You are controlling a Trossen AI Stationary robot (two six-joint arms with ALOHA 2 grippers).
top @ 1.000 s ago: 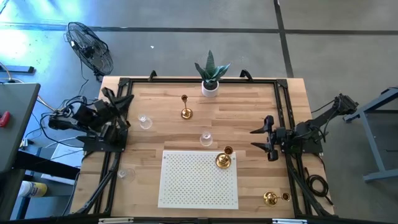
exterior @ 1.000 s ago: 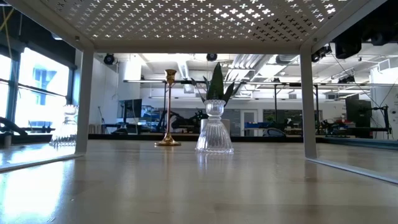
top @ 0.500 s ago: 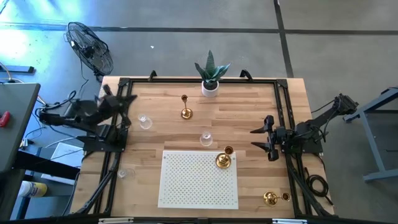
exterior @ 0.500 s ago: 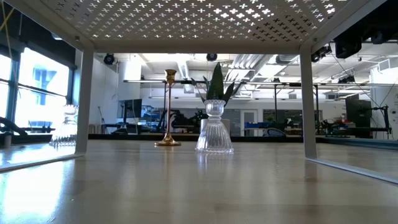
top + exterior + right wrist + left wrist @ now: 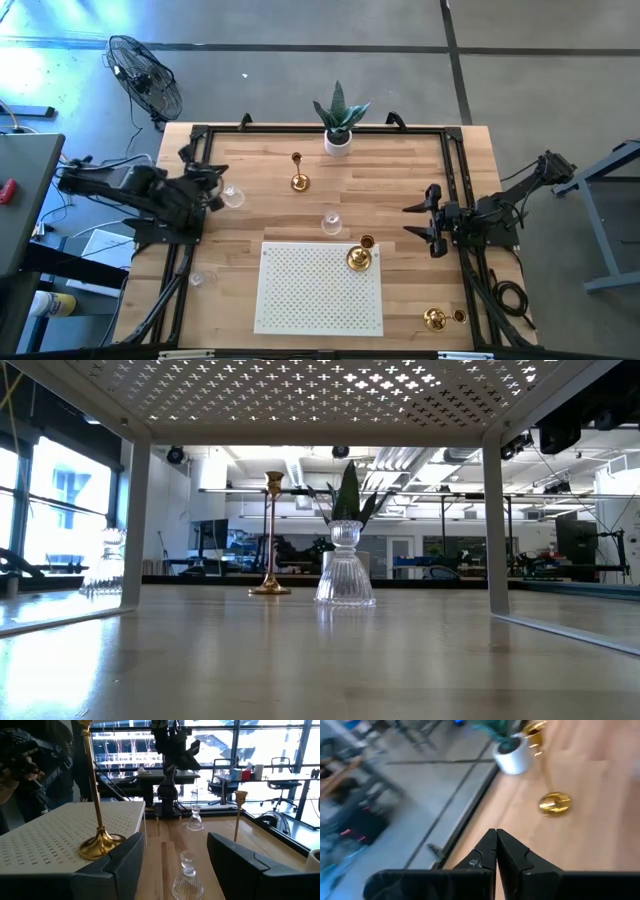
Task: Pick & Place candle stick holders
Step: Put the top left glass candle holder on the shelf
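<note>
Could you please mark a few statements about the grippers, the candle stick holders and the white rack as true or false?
1. The left gripper is shut and holds nothing. True.
2. The right gripper is clamped on a glass holder. False: it is open and empty, at the table's right side.
3. A brass holder stands on the white perforated rack. True.
4. The potted plant sits on the rack. False: it stands at the table's far edge.
5. A clear glass holder stands on the wood between the rack and the tall brass holder. True.
</note>
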